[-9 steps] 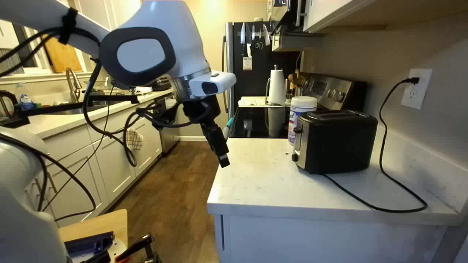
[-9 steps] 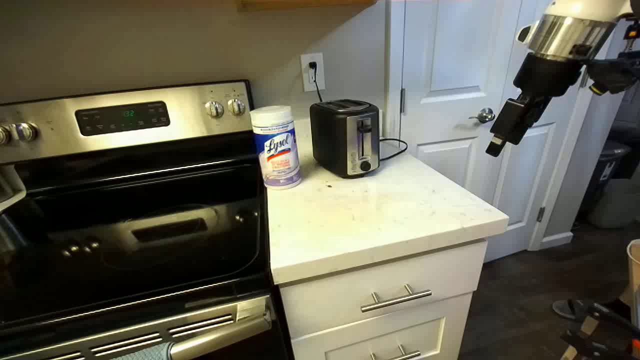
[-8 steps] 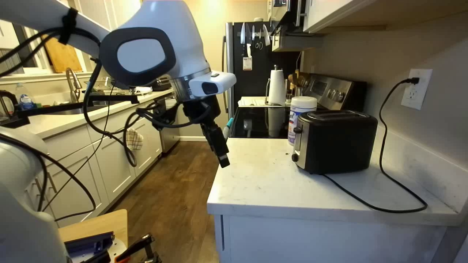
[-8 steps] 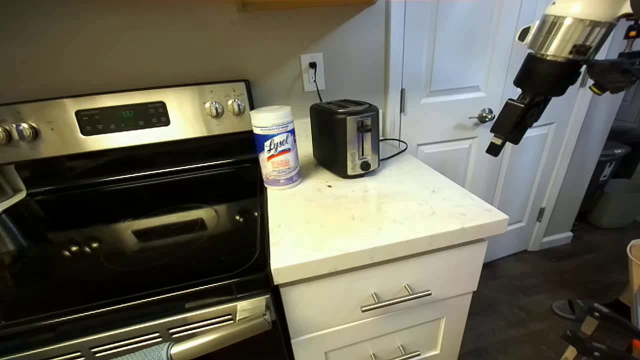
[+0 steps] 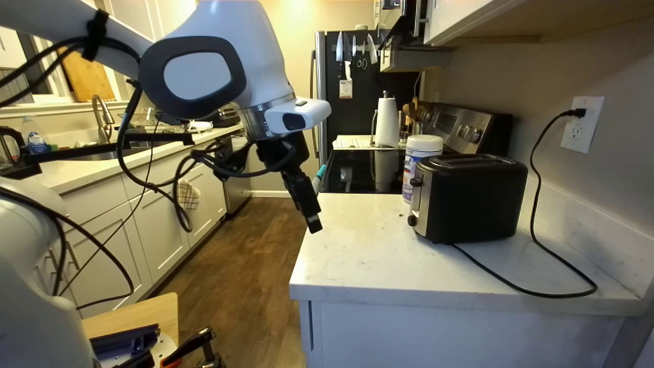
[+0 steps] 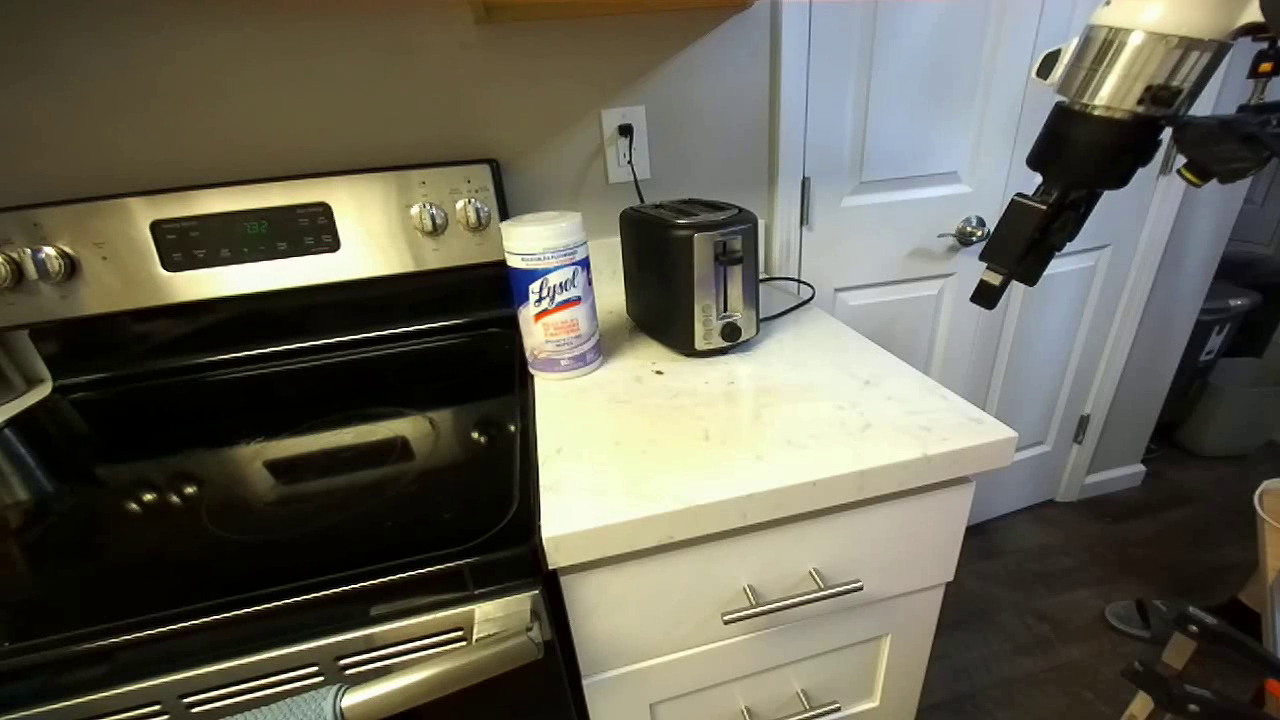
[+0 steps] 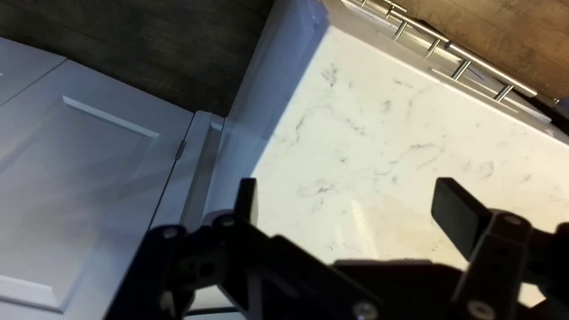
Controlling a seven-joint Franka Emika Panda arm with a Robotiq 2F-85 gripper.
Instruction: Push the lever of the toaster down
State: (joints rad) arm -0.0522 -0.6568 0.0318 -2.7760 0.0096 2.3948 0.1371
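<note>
The black toaster point(image 5: 475, 202) stands upright on the white countertop, and it also shows in an exterior view point(image 6: 662, 280). Its lever point(image 5: 417, 182) is a small dark tab near the top of the silvery end face; it also shows near the top of its slot point(image 6: 734, 257). My gripper point(image 5: 314, 225) hangs over the counter's edge, well apart from the toaster, level with its lower part in that picture. It also shows in an exterior view point(image 6: 988, 288), to the right of the toaster. In the wrist view my gripper point(image 7: 344, 200) is open and empty; toaster and lever are out of view there.
The countertop point(image 5: 357, 260) lies between gripper and toaster. A white wipes canister point(image 6: 553, 300) stands beside the toaster. The black cord point(image 5: 536, 245) runs from the toaster to the wall outlet point(image 5: 582, 125). A stove point(image 6: 300, 430) adjoins the counter. A cabinet point(image 5: 490, 28) hangs above.
My gripper has risen very slightly. The toaster, its lever and the canister have not moved.
</note>
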